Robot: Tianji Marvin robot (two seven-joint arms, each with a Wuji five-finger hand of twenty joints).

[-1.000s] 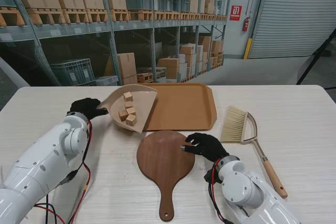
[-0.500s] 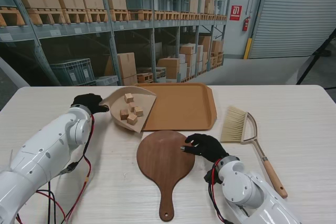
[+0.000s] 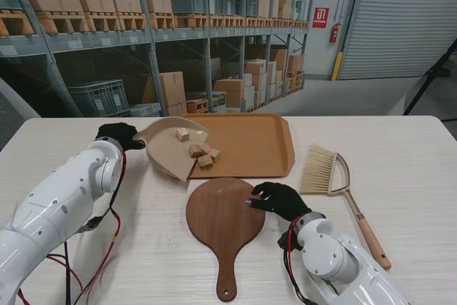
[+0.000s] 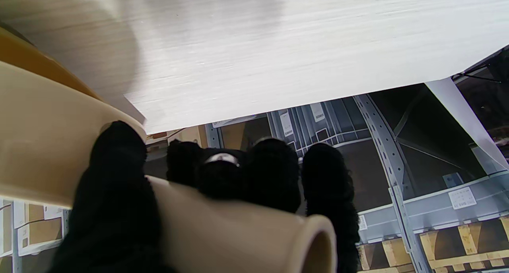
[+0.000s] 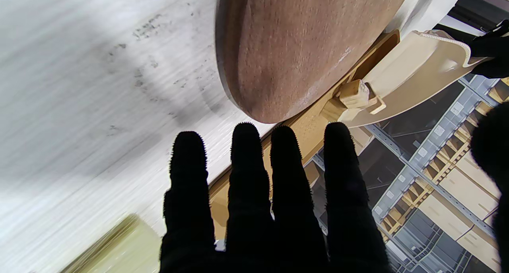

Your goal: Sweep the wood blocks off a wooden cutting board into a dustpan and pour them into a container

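Tipped further now, dustpan [image 3: 170, 149] in your left hand [image 3: 118, 136], fingers clamped; blocks [image 3: 200, 153] sliding toward tray [image 3: 250, 144]; keep pouring. Right hand [image 3: 280, 198] splayed, empty.

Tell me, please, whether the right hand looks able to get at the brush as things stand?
Probably yes. The right hand is open at the cutting board's edge, holding nothing, and the brush lies just to its right on bare table with nothing lying between them.
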